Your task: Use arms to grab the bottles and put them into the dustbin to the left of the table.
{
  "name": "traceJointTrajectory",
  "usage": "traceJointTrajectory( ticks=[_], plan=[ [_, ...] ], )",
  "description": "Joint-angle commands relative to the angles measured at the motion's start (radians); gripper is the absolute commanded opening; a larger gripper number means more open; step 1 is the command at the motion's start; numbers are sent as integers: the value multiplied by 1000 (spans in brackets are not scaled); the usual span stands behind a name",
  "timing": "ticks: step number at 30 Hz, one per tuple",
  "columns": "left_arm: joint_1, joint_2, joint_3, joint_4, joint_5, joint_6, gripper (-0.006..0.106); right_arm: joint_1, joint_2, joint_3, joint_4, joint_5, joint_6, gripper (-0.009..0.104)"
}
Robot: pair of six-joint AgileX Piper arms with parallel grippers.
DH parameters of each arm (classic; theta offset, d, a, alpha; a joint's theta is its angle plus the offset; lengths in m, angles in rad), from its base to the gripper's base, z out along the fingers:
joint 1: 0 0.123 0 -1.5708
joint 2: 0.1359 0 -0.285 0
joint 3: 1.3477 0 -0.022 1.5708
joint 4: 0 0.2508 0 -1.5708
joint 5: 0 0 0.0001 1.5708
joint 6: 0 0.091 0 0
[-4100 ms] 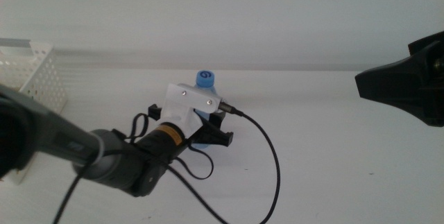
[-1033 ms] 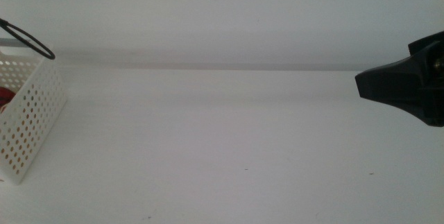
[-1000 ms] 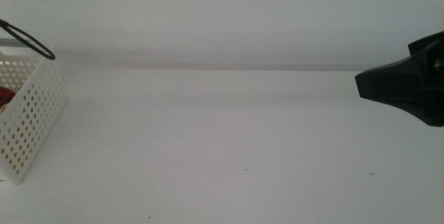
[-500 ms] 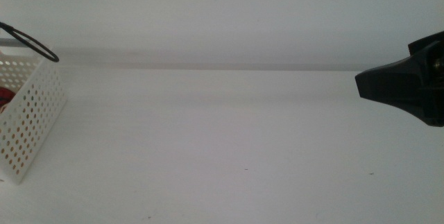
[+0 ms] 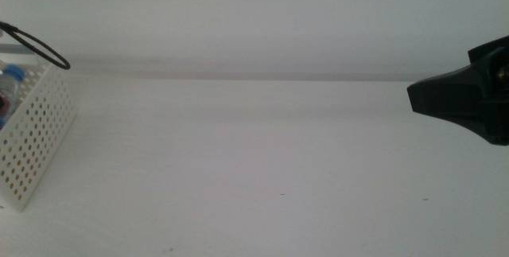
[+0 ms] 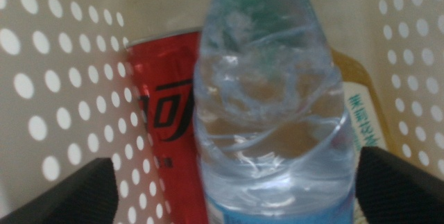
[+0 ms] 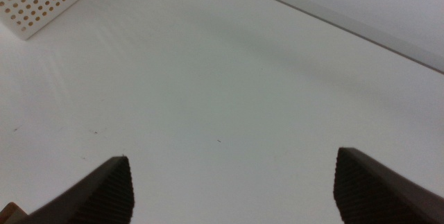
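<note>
Dustbin (image 5: 36, 142): white perforated basket at the far left of the white table (image 5: 262, 169), holding all three bottles. Water bottle (image 6: 274, 113): clear, crinkled plastic, blue cap showing above the rim in the middle view, standing inside between the left gripper's (image 6: 232, 193) wide-spread jaws, in front of the other two. Can (image 6: 163, 113): slim, red with black lettering, upright against the perforated wall just beside the water bottle; tea bottle (image 6: 357, 113): amber with pale label, mostly hidden behind the water bottle on its other side.
</note>
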Motion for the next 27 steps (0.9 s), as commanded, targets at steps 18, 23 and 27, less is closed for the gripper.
traceJointTrajectory(
  ticks=[18,23,27],
  plan=[
    [-179,-313,37,18,89,-269,94,2,-4,-6,-7,-4,-9,77],
    [-234,-459,161,-10,91,-328,94,2,-4,-6,-7,-4,-9,77],
    [-269,-590,269,-55,57,-374,94,2,-4,-6,-7,-4,-9,77]
  ],
)
